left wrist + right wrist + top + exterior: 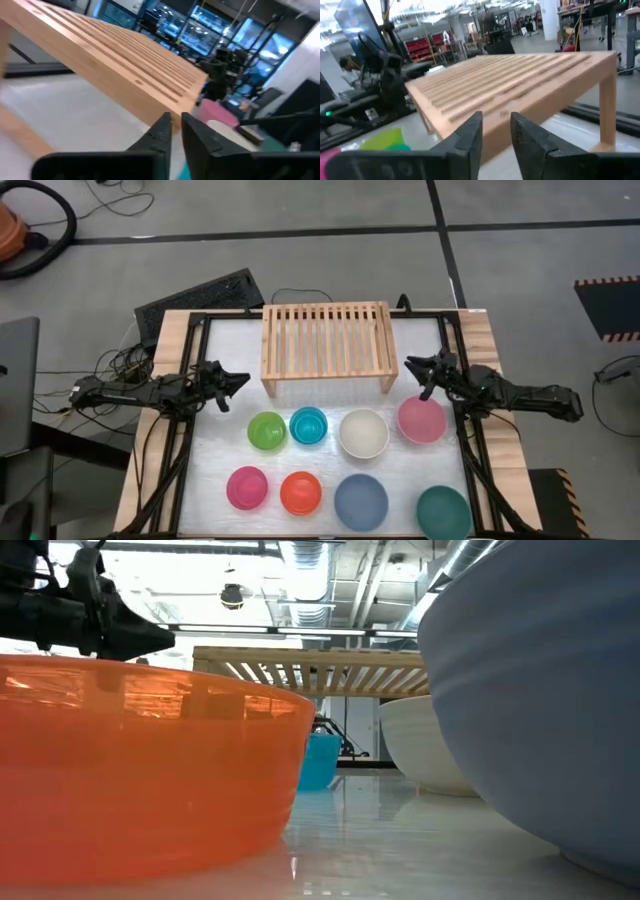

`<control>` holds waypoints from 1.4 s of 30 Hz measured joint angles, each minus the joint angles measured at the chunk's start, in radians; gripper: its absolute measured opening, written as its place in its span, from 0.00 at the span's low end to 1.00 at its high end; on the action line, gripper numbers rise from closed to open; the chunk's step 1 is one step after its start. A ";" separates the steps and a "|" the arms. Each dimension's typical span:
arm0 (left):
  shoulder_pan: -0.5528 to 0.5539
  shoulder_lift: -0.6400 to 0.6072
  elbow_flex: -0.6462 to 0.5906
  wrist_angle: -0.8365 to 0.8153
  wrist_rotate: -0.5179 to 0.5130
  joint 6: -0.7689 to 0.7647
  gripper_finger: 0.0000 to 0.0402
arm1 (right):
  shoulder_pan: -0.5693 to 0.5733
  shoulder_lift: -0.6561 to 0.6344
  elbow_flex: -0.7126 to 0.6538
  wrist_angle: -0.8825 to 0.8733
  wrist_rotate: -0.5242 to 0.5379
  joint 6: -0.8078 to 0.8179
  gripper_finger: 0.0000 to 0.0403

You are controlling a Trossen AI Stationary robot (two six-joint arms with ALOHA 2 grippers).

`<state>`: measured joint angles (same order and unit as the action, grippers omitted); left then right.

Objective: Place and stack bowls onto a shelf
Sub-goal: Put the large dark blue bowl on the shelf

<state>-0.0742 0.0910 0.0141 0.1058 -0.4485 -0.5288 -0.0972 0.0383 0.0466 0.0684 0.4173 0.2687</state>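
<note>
The light-wood slatted shelf [326, 340] stands on its side legs at the table's far middle. Near of it, several bowls rest upright on the table in two rows: green [267, 430], cyan [308, 424], cream [364, 433] and light pink [421, 419]; then magenta [247, 487], orange [301, 492], slate blue [361, 501] and teal green [443, 512]. My left gripper [238, 383] hovers level by the shelf's left leg, its fingers a narrow gap apart [176, 125] and bare. My right gripper [412, 368] hovers level by the right leg, open [496, 125], holding nothing.
Black frame rails [190, 430] run along both sides of the table. A dark keyboard [200, 300] lies off the far left corner, with cables beside it. White tabletop shows between the shelf and the far row of bowls [330, 402].
</note>
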 joint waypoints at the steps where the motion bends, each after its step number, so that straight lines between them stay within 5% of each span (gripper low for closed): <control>1: 0.000 0.000 0.005 -0.001 0.018 -0.021 0.13 | -0.001 -0.001 0.017 0.015 0.000 0.000 0.37; 9: 0.000 0.008 0.016 0.321 0.071 -0.130 0.44 | -0.001 0.002 0.132 0.020 0.051 0.020 0.71; 12: 0.000 0.026 0.065 0.502 0.069 -0.117 0.54 | 0.002 0.007 0.216 0.009 0.050 0.013 0.78; 15: 0.000 0.058 0.172 0.513 0.068 -0.008 0.62 | 0.013 0.050 0.337 -0.042 0.051 -0.034 0.81; 20: 0.000 0.190 0.404 0.366 0.025 0.095 0.67 | 0.033 0.229 0.602 -0.275 0.052 -0.038 0.83; 26: -0.001 0.391 0.720 -0.108 -0.001 0.099 0.67 | 0.034 0.558 0.959 -0.822 -0.011 0.052 0.83; 29: 0.000 0.503 0.878 -0.306 0.018 0.109 0.67 | 0.034 0.693 1.080 -0.933 -0.137 0.052 0.82; 33: -0.001 0.621 1.042 -0.449 0.053 0.157 0.67 | 0.034 0.761 1.153 -0.971 -0.203 0.015 0.83; 39: 0.000 0.732 1.181 -0.543 0.083 0.221 0.70 | 0.056 0.833 1.185 -1.415 -0.255 0.125 0.88; 42: 0.000 0.774 1.198 -0.558 0.089 0.230 0.74 | 0.084 0.862 1.166 -1.480 -0.263 0.170 0.94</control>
<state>-0.0746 0.8651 1.2119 -0.4525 -0.3592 -0.2988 -0.0128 0.9000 1.2130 -1.4120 0.1547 0.4389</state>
